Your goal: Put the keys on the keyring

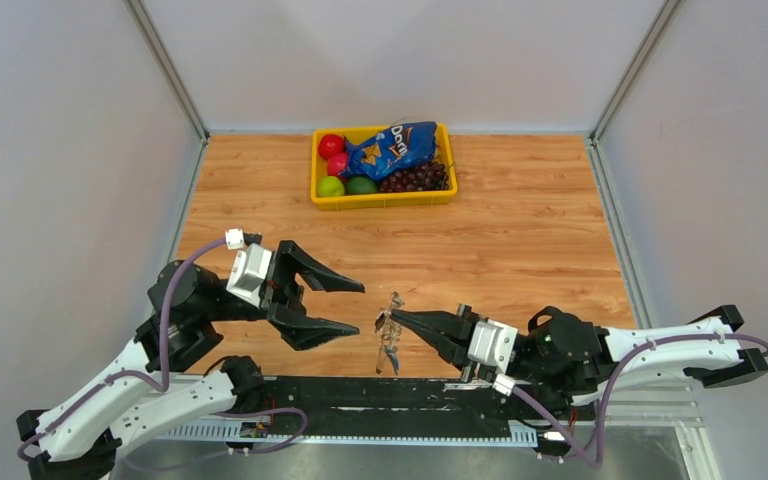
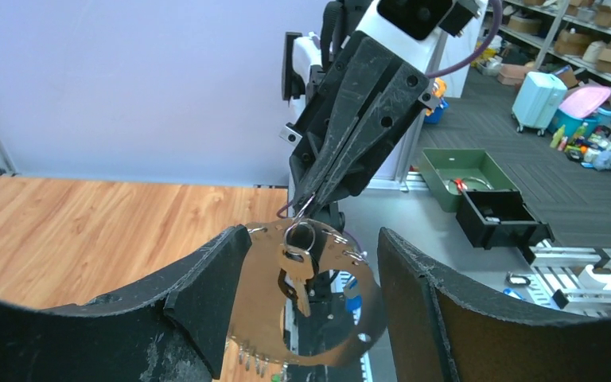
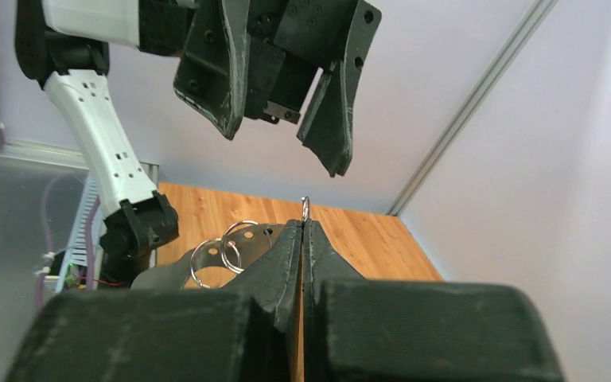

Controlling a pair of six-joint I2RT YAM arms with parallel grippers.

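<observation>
My right gripper point(image 1: 392, 316) is shut, and a thin wire loop of the keyring point(image 1: 391, 345) pokes out between its tips point(image 3: 303, 227). The keyring hangs below them over the table's near edge. In the left wrist view its wide silvery band point(image 2: 261, 298) forms an oval, with a small blue piece behind it. The keys point(image 2: 299, 270), one silvery and one darker behind it, dangle from a small ring inside the oval. My left gripper point(image 1: 358, 308) is open, with the band point(image 2: 312, 247) just beyond its fingertips. The left finger point(image 2: 207, 294) overlaps the band's edge in that view, but they do not touch.
A yellow basket point(image 1: 380, 200) at the back of the wooden table holds fruit, grapes and a blue chip bag. A black rail point(image 1: 400, 392) runs along the near edge between the arm bases. Grey walls close in both sides.
</observation>
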